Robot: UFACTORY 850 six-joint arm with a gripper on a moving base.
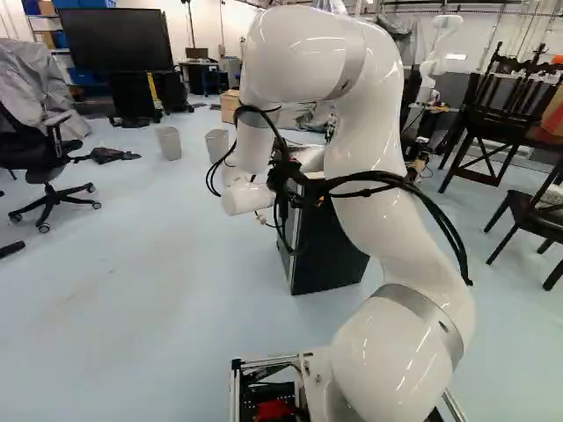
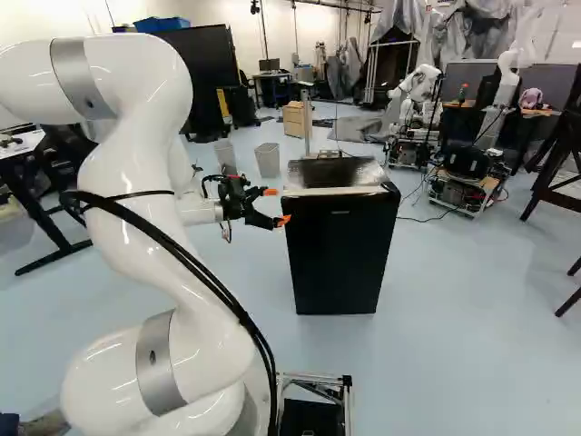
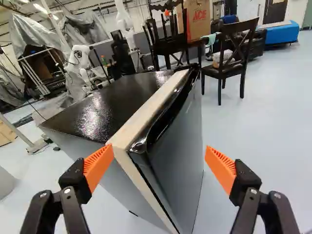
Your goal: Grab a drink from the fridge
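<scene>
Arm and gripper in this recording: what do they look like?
The arm is glossy white, with thick rounded segments, silver-grey bands around it and black cables along the outside. The gripper is black, with two fingers and ribbed orange pads.

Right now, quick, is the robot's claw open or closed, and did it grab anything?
Claw: open, fingers wide apart, holding nothing; the black fridge is just ahead.

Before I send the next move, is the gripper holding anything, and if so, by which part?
Nothing is held. The gripper stands wide open; in the wrist view the fridge shows through the gap, not gripped.
</scene>
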